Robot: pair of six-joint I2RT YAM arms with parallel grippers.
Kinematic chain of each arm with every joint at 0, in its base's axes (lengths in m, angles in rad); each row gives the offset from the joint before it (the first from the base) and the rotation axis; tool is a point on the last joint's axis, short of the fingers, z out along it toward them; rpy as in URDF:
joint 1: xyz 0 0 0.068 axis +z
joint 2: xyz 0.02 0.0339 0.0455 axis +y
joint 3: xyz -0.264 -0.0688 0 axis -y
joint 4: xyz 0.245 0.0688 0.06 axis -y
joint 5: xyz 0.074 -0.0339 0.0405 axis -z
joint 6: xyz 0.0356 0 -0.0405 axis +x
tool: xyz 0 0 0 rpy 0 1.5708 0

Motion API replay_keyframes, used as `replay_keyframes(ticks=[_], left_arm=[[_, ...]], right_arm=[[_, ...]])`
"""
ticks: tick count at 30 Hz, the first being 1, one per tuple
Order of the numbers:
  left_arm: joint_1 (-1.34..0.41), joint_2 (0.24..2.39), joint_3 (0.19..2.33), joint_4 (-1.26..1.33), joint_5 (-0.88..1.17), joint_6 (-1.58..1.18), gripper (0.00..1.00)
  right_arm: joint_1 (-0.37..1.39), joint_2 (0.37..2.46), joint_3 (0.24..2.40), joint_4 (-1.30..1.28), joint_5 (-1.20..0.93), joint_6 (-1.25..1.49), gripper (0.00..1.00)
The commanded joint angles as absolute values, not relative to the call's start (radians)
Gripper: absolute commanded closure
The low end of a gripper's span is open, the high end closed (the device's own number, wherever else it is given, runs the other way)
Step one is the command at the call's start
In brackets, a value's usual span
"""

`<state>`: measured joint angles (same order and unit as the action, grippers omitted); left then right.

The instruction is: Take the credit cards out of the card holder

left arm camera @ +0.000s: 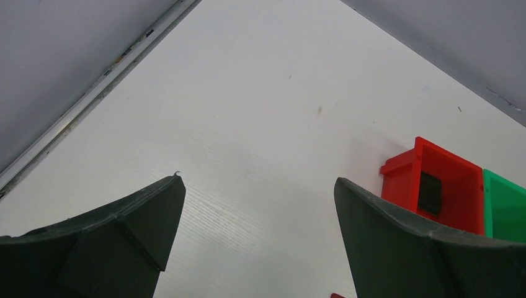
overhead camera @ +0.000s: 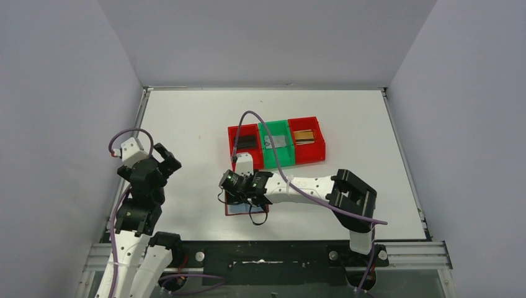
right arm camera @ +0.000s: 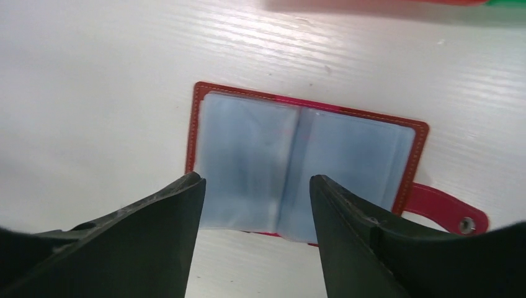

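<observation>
The card holder (right arm camera: 304,152) lies open and flat on the table, pale blue-grey sleeves up and its snap tab (right arm camera: 443,211) off to the right. No card shows in its sleeves. In the top view the card holder (overhead camera: 238,210) lies mostly under my right gripper (overhead camera: 234,192). The right gripper (right arm camera: 256,183) is open and empty, its jaws apart just above the holder's near edge. A dark card (overhead camera: 247,141), a silvery card (overhead camera: 277,141) and a gold card (overhead camera: 304,136) each lie in a bin. My left gripper (overhead camera: 166,159) is open and empty, raised at the left.
Three joined bins stand behind the holder: a red bin (overhead camera: 236,133), a green bin (overhead camera: 276,127) and a red bin (overhead camera: 317,146). The left wrist view shows the left red bin (left arm camera: 462,180) with the dark card (left arm camera: 429,192). Grey walls close in the table's sides and back.
</observation>
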<state>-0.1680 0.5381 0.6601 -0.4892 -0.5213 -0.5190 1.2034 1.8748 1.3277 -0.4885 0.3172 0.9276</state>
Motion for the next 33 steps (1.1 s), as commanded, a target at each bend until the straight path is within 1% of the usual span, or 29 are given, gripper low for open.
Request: replay_keyframes(ticks=[1,6,9,15,17,18,22,25,27,30,32,33], left_arm=[[-0.162,0.545,0.666,-0.439,-0.503,-0.511,0.07],[-0.162,0.543,0.665,-0.437,-0.501,-0.509,0.07],[-0.163,0.545,0.664,-0.436,-0.496,-0.508,0.07],[-0.162,0.548,0.664,-0.436,-0.494,-0.506,0.07],[-0.162,0.548,0.663,-0.435,-0.492,-0.506,0.07],[-0.163,0.549,0.663,-0.434,-0.490,-0.505,0.07],[-0.163,0.555,0.661,-0.430,-0.475,-0.502,0.07],[-0.163,0.559,0.661,-0.428,-0.469,-0.500,0.07],[-0.163,0.563,0.661,-0.427,-0.465,-0.500,0.07],[-0.163,0.569,0.661,-0.426,-0.458,-0.498,0.07],[-0.162,0.575,0.661,-0.424,-0.454,-0.497,0.07],[-0.161,0.575,0.661,-0.423,-0.451,-0.496,0.07]], right_arm=[[1.203,1.824,1.357,-0.630,0.448,1.010,0.30],[1.202,1.850,1.330,-0.666,0.444,1.066,0.15],[1.200,1.889,1.333,-0.668,0.426,1.069,0.13],[1.199,1.990,1.370,-0.749,0.433,1.090,0.13],[1.199,1.998,1.355,-0.754,0.436,1.101,0.16],[1.198,1.998,1.345,-0.756,0.438,1.105,0.20],[1.196,1.966,1.301,-0.752,0.448,1.122,0.43],[1.194,1.935,1.266,-0.741,0.455,1.132,0.52],[1.194,1.912,1.242,-0.725,0.453,1.131,0.56],[1.196,1.884,1.227,-0.711,0.456,1.115,0.57],[1.194,1.871,1.237,-0.734,0.475,1.107,0.57],[1.194,1.861,1.244,-0.739,0.481,1.094,0.54]])
